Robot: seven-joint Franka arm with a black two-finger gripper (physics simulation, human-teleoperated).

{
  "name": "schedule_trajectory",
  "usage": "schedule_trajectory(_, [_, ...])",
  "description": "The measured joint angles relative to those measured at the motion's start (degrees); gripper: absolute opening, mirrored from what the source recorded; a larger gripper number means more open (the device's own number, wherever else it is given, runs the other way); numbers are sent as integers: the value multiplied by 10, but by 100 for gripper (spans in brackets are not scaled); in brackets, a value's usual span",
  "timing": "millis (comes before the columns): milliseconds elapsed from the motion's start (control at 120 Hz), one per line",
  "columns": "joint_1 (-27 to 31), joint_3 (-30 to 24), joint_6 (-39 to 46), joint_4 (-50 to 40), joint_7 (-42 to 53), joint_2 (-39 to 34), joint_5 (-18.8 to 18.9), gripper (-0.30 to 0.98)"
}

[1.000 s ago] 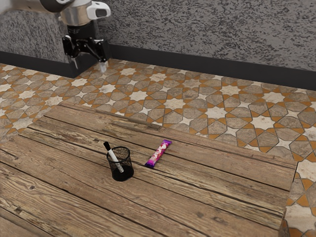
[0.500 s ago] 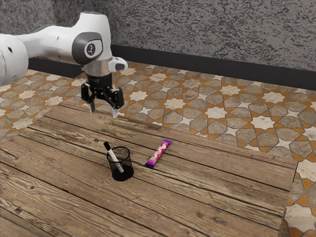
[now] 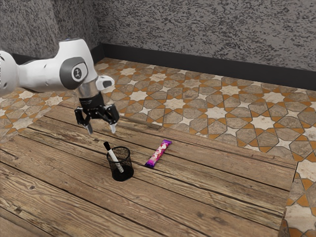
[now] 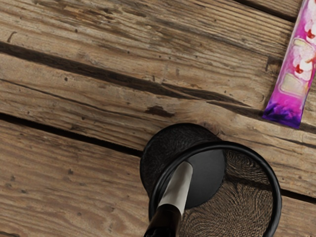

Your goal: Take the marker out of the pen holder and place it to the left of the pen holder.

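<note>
Black gripper point(image 3: 101, 132) stands wide open and empty, clear of the marker point(image 3: 113, 157) in the pen holder point(image 3: 128, 161).

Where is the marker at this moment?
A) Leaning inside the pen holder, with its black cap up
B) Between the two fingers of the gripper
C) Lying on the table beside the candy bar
A: the marker leans inside the mesh pen holder, its black cap sticking out above the rim.
</note>
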Motion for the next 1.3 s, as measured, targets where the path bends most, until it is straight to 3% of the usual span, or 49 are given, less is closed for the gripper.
schedule_trajectory(200, [-1,-3,69,-74,28,-4,-26,69])
schedule_trajectory(683, [-2,-11,99,-66,69,22,-41,66])
schedule_trajectory(975, [-2,-14,93,-68,81,17,-44,10])
schedule_trajectory(1075, [-2,-16,93,-68,84,16,-44,1])
schedule_trajectory(1300, [-2,-24,59,-18,84,-4,-28,-5])
